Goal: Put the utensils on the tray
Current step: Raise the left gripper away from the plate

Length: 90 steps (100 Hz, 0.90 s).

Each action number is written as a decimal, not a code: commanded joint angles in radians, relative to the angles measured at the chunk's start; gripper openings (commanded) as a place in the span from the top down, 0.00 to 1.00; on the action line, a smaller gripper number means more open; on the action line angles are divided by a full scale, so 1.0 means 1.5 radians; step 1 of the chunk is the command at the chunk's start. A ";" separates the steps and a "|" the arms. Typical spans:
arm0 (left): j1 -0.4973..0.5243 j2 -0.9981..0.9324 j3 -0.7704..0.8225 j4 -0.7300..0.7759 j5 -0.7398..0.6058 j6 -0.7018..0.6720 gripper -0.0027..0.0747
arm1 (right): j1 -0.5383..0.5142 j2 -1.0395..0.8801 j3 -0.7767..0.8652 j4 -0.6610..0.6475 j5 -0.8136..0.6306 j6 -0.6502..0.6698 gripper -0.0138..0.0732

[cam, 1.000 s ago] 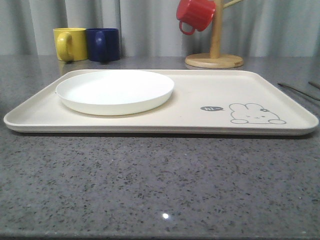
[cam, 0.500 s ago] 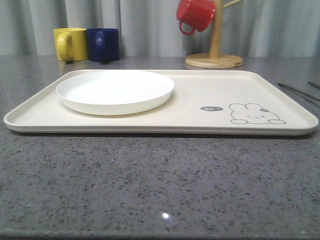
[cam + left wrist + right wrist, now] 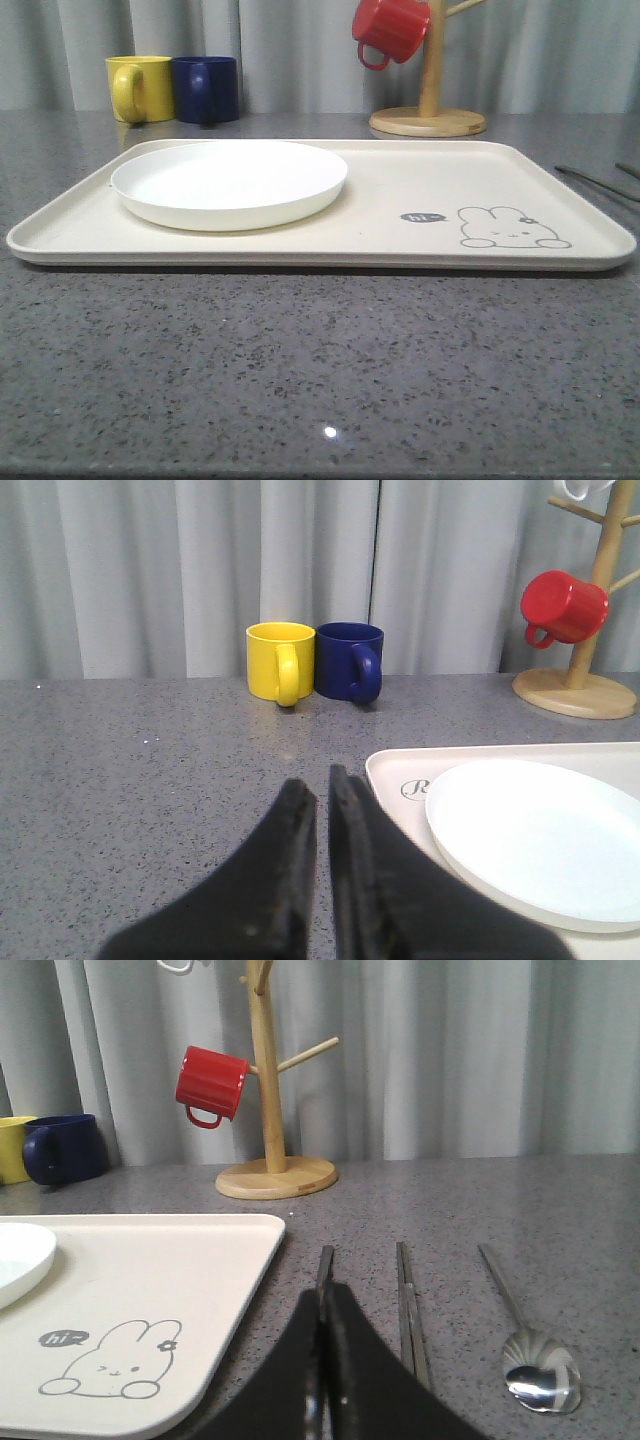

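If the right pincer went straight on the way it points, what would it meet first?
Probably the slim silver metal chopsticks, lying on the table directly ahead of the shut right pincer; depth is unclear.

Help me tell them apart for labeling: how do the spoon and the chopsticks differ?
The spoon ends in a rounded shiny bowl; the chopsticks are flat straight strips throughout. The spoon lies farther from the tray, the chopsticks nearer it. Both are metal, lying on the grey countertop beside the tray.
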State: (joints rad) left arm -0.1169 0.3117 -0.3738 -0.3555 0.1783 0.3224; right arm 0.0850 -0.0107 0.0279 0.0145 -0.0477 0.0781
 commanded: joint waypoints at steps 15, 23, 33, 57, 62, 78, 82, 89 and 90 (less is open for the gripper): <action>0.001 0.004 -0.018 -0.003 -0.057 0.001 0.99 | -0.003 -0.015 -0.013 0.000 -0.109 -0.006 0.92; 0.001 0.004 -0.018 -0.003 -0.057 0.001 0.99 | -0.003 -0.015 -0.016 0.000 -0.131 -0.006 0.92; 0.001 0.004 -0.018 -0.003 -0.057 0.001 0.99 | -0.003 -0.012 -0.043 0.000 -0.110 -0.006 0.92; 0.001 0.004 -0.018 -0.003 -0.057 0.001 0.99 | -0.003 0.078 -0.234 0.006 0.176 -0.006 0.92; 0.001 0.004 -0.018 -0.003 -0.057 0.001 0.99 | -0.003 0.116 -0.282 0.006 0.234 -0.006 0.92; 0.001 0.004 -0.018 -0.003 -0.057 0.001 0.99 | -0.003 0.257 -0.426 0.006 0.409 -0.006 0.92; 0.001 0.004 -0.018 -0.003 -0.057 0.001 0.99 | -0.003 0.286 -0.457 0.006 0.436 -0.006 0.92; 0.001 0.004 -0.018 -0.003 -0.057 0.001 0.99 | -0.003 0.343 -0.499 0.006 0.464 -0.006 0.92; 0.001 0.004 -0.018 -0.003 -0.057 0.001 0.99 | -0.003 0.354 -0.503 0.006 0.467 -0.006 0.92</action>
State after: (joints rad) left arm -0.1169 0.3117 -0.3738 -0.3555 0.1783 0.3242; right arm 0.0850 0.4118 -0.6256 0.0242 0.6397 0.0781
